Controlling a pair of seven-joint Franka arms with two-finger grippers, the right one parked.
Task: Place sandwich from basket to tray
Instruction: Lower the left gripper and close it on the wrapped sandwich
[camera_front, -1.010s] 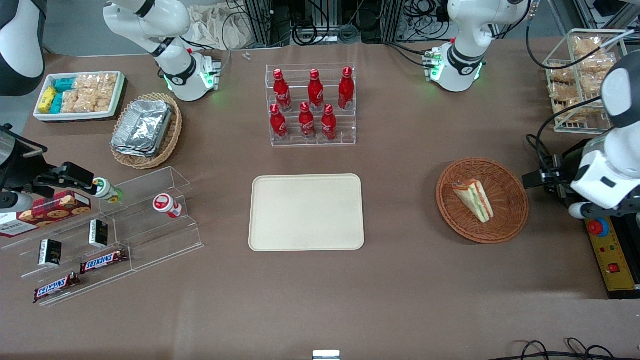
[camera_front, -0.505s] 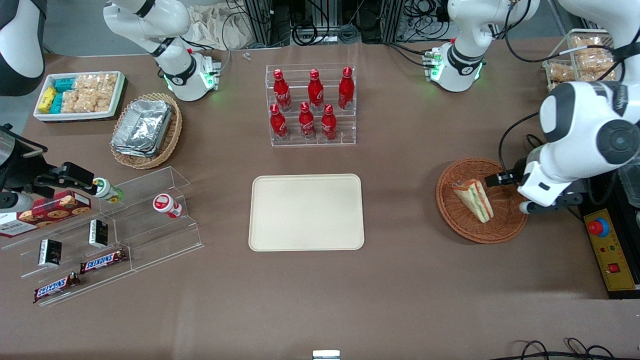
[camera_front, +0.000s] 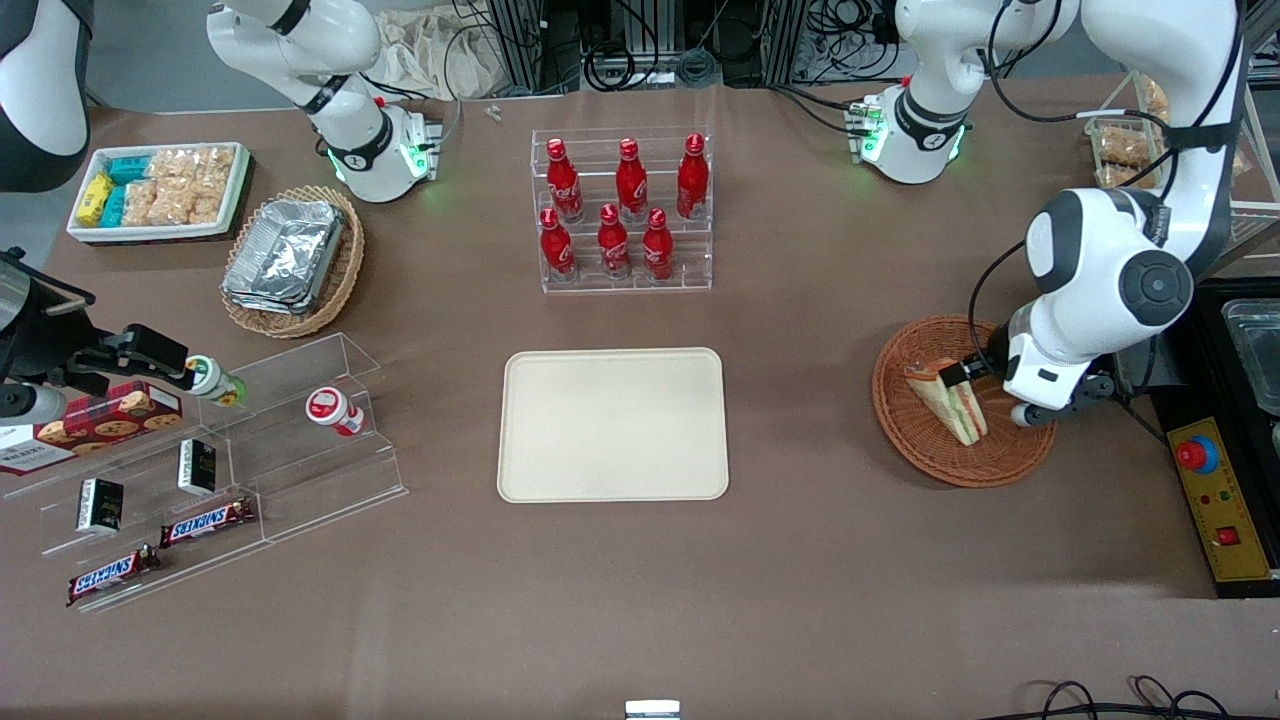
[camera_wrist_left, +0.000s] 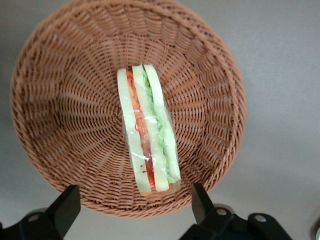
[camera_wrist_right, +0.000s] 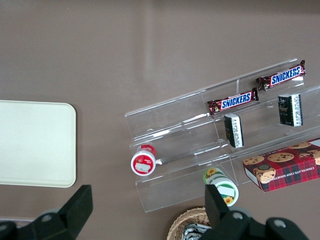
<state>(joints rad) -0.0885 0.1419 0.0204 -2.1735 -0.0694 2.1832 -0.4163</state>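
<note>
- We judge the task barely begun: the sandwich (camera_front: 950, 400) lies in the basket (camera_front: 1010, 455), ungrasped, and the tray (camera_front: 612, 423) is bare.
- Our gripper (camera_wrist_left: 135, 210) hovers above the basket, over the sandwich, its jaws spread wide and holding nothing; in the wrist view one finger shows either side of the wedge's wide end.
- Left to do, as we see it: come down, close on the sandwich, lift it out, carry it from the basket to the tray, and let go.
- The basket holds only the sandwich, lying near its middle, filling layers showing.
- The tray sits on the table (camera_front: 800, 560) well apart from the basket, toward the parked arm's end.
- Farther from the front camera than the tray, a clear rack (camera_front: 622, 275) holds six red bottles (camera_front: 614, 240).
</note>
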